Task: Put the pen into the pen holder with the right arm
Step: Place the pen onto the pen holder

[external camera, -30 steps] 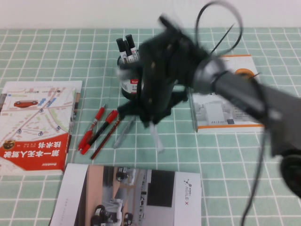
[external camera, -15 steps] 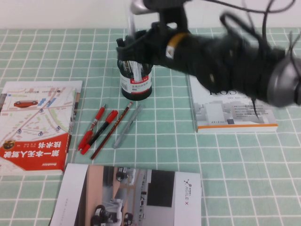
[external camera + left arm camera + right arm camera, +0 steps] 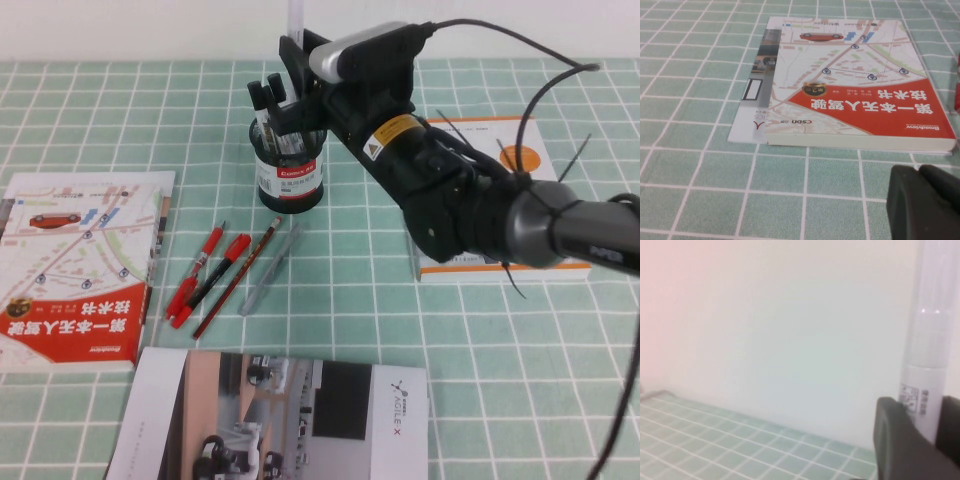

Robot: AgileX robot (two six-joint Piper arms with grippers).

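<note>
My right gripper (image 3: 297,72) hangs just above the pen holder (image 3: 290,178), a black mesh cup with a red and white label. It is shut on the pen (image 3: 297,16), a thick white marker held upright, its upper end reaching the top edge of the high view. In the right wrist view the pen (image 3: 932,340) stands between the two black fingers (image 3: 895,440) of that gripper (image 3: 922,427). The holder holds black-capped markers (image 3: 264,100). My left gripper (image 3: 919,171) shows only in the left wrist view, shut and empty, low over the mat beside the map book (image 3: 860,100).
Red pens (image 3: 205,270), a thin pencil and a translucent grey pen (image 3: 270,268) lie in front of the holder. The map book (image 3: 80,265) lies at the left, a white and orange book (image 3: 500,240) under the right arm, a brochure (image 3: 280,420) at the front.
My right arm has carried the pen up and back over the holder, and turned it upright. The other pens have not moved.
</note>
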